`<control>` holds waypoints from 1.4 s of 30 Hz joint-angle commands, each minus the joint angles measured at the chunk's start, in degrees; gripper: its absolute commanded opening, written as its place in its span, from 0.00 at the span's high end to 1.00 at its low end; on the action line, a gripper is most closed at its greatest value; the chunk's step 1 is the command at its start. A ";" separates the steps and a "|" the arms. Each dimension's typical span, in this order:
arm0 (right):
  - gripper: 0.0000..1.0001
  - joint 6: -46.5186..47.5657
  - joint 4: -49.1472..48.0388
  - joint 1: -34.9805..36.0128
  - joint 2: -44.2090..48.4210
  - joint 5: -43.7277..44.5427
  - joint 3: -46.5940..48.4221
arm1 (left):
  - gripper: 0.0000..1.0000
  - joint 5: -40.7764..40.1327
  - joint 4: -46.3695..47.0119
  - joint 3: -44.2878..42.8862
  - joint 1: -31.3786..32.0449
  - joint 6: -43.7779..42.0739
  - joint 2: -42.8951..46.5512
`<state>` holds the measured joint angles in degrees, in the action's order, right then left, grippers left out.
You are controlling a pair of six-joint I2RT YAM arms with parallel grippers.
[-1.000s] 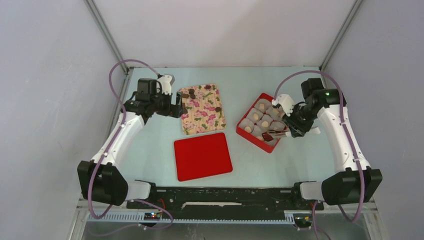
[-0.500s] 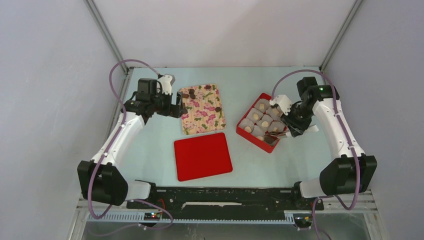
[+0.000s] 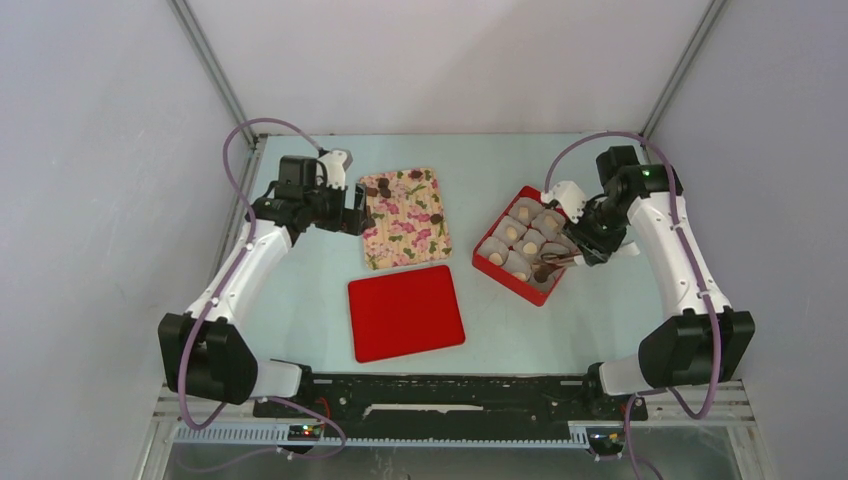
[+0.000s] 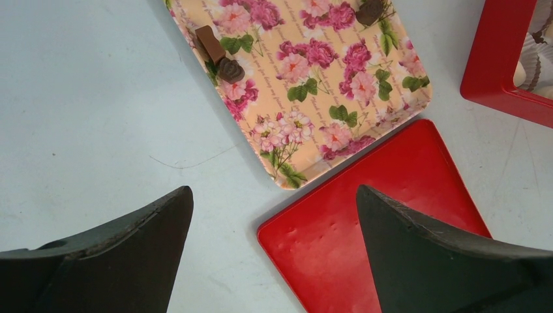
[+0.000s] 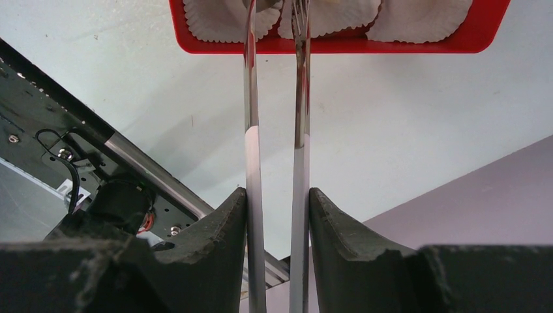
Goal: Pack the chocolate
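Observation:
Dark brown chocolates (image 3: 380,187) lie on a floral tray (image 3: 405,218); three of them (image 4: 220,57) show in the left wrist view on that tray (image 4: 306,85). Pale tan chocolates (image 3: 512,232) sit in paper cups in the red box (image 3: 492,262). My left gripper (image 3: 357,222) is open and empty by the tray's left edge, and shows in its wrist view (image 4: 274,190). My right gripper (image 3: 585,255) is shut on metal tongs (image 3: 558,262). In the right wrist view (image 5: 278,192) the tongs (image 5: 251,117) reach into the box (image 5: 391,45). A dark lump (image 3: 541,271) lies at the tips; I cannot tell if it is gripped.
A flat red lid (image 3: 405,312) lies on the table in front of the floral tray, also seen in the left wrist view (image 4: 391,208). Grey walls and metal posts enclose the table on three sides. The arm bases and a black rail run along the near edge.
My right gripper has shifted a little toward the back with the tongs, whose tips stay over the box's near corner. The left arm has barely moved.

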<state>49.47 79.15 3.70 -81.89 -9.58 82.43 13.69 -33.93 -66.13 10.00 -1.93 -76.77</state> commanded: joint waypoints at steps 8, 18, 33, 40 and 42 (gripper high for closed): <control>0.61 -1.63 -1.46 -1.42 -1.29 -1.26 6.76 | 0.02 0.36 1.54 -4.65 0.45 0.18 -0.60; 0.64 -12.13 -11.07 -7.04 -4.30 -7.07 10.07 | 0.02 0.35 1.16 -5.82 0.46 0.09 -0.81; 0.65 -31.36 -30.91 -25.31 1.50 -7.73 1.23 | 0.02 -0.14 1.25 -7.87 2.62 0.79 -2.82; 0.65 -37.57 -36.20 -34.23 3.45 -6.94 -9.22 | 0.02 0.03 -0.17 -8.13 3.64 1.58 -3.32; 0.65 -38.40 -37.11 -35.52 3.57 -7.22 -11.07 | 0.02 -0.26 -0.70 -8.14 3.84 1.59 -3.34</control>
<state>15.49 47.62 -29.95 -80.40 -15.84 73.82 13.67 -34.09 -70.72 13.23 -1.32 -80.01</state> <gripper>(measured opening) 0.352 0.984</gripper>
